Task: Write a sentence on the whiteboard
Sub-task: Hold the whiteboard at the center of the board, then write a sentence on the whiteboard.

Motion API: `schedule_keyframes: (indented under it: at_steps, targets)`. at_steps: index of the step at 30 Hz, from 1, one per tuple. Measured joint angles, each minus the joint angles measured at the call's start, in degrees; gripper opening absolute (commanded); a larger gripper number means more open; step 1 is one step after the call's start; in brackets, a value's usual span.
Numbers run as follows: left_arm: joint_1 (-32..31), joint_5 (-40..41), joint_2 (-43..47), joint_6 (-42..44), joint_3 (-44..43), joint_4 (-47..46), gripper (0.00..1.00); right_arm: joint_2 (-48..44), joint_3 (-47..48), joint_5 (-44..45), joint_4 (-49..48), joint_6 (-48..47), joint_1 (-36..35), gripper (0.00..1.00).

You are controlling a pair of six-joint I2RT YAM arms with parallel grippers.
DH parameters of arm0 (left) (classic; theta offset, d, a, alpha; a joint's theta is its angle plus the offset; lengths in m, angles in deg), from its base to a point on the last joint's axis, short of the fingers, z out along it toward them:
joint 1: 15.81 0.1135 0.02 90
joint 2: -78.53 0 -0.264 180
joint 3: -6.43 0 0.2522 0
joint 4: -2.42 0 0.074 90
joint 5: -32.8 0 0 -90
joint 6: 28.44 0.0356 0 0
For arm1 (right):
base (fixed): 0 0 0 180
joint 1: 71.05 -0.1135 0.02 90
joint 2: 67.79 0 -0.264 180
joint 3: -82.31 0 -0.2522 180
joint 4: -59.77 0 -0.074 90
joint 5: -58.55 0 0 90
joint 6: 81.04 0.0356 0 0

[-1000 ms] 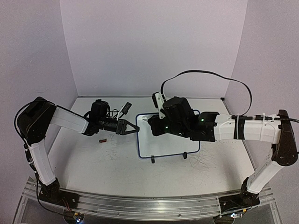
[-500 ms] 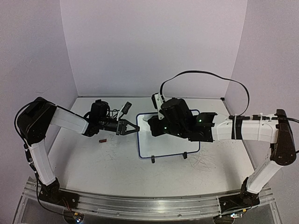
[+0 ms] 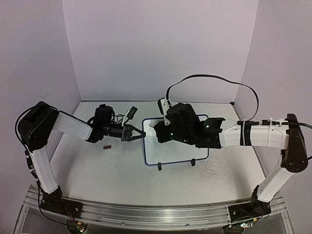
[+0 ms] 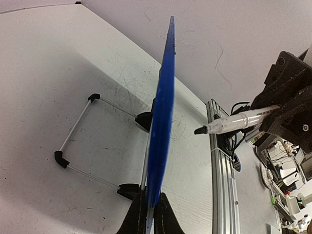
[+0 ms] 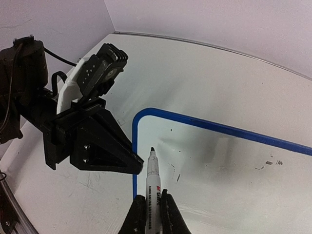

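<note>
The whiteboard (image 3: 171,150) stands on its black feet mid-table, blue-framed; its face shows only a few tiny specks and no sentence. My left gripper (image 3: 142,135) is shut on the board's left edge; in the left wrist view the board (image 4: 164,107) is edge-on between my fingertips (image 4: 150,213). My right gripper (image 5: 152,210) is shut on a white marker (image 5: 153,179), uncapped, tip pointing at the board's upper-left corner (image 5: 146,122). In the left wrist view the marker (image 4: 234,122) tip sits a short gap off the board face. The right gripper (image 3: 157,130) hovers over that corner.
A small reddish-brown cap (image 3: 107,146) lies on the table left of the board. The board's wire stand (image 4: 78,136) reaches behind it. The left gripper's black fingers (image 5: 105,144) sit close beside the marker tip. A black cable (image 3: 214,78) loops above the right arm.
My right gripper with the marker has shifted slightly left toward the board's upper-left corner. The left gripper and the board have not moved.
</note>
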State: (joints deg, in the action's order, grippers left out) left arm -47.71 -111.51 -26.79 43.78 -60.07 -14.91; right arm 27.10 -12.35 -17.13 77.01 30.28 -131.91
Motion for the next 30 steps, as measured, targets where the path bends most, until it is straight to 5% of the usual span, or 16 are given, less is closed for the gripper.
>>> schedule_keyframes:
  at_steps: [30]
  targets:
    - [0.00,0.00,0.00,-0.04,0.00,0.00,0.00,1.46,0.70,3.24,0.35,0.63,0.00,0.00]
